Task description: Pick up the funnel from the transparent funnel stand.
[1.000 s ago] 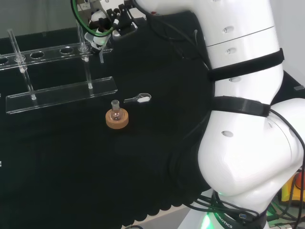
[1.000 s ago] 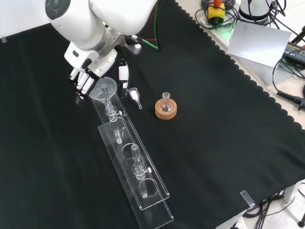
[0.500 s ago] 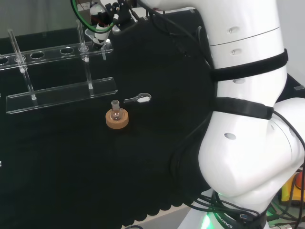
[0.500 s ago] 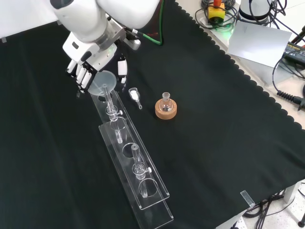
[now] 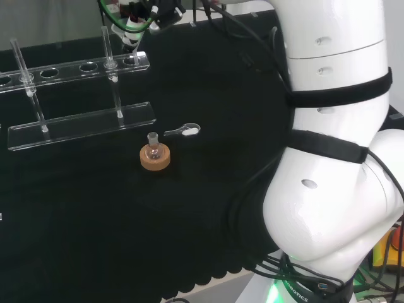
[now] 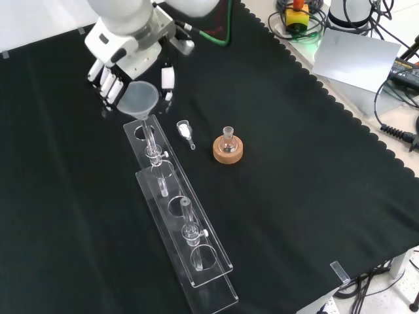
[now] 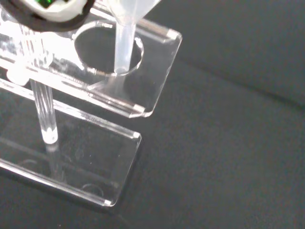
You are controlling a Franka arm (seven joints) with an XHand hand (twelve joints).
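Fingers (image 6: 112, 84) of the hand (image 6: 124, 62) are grasping the funnel (image 6: 137, 99), its stem hanging just above the transparent funnel stand (image 6: 180, 216).

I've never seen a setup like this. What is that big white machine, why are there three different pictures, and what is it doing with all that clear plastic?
The big white shape is a robot arm; at its end sits a robot hand with fingers and a thumb. One picture looks over the arm from behind, one looks down from the front, and one comes from a camera at the wrist. On the black cloth lies a long clear funnel stand with round holes, a small glass flask on a cork ring, and a small clear piece beside it. The robot hand holds a clear funnel, its stem just above the end hole.
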